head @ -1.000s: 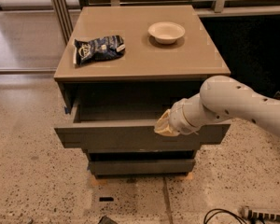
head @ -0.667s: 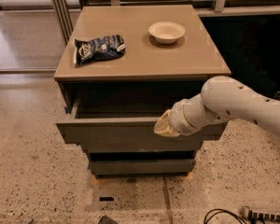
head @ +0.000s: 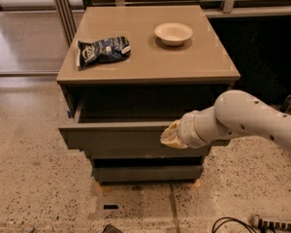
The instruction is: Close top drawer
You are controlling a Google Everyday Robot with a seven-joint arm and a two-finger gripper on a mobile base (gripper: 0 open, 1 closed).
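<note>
Since a second ago, the top drawer (head: 116, 140) has slid a little way back into the cabinet (head: 150, 62), so the dark gap above its front looks smaller. The gripper (head: 170, 136) has stayed at almost the same spot on the drawer front, right of the middle and up by the top edge. It is pressed against the panel. It is closed. The white arm (head: 242, 120) reaches in from the right side.

The drawer is partly open and sticks out from just under the cabinet top. Its inside is dark, so what is in it cannot be seen. It is wide, grey-brown and flat in front, with no handle. A pale line runs along its top rim. Below it is a slimmer grey drawer front (head: 145, 173), shut flat.

On the cabinet top sits a small pale bowl (head: 173, 33), upright, near the back right. Its inside is as pale as its outside. A dark blue snack bag (head: 103, 51) lies flat near the left edge, well apart from the bowl.

The cabinet stands on a speckled floor (head: 34, 178).
</note>
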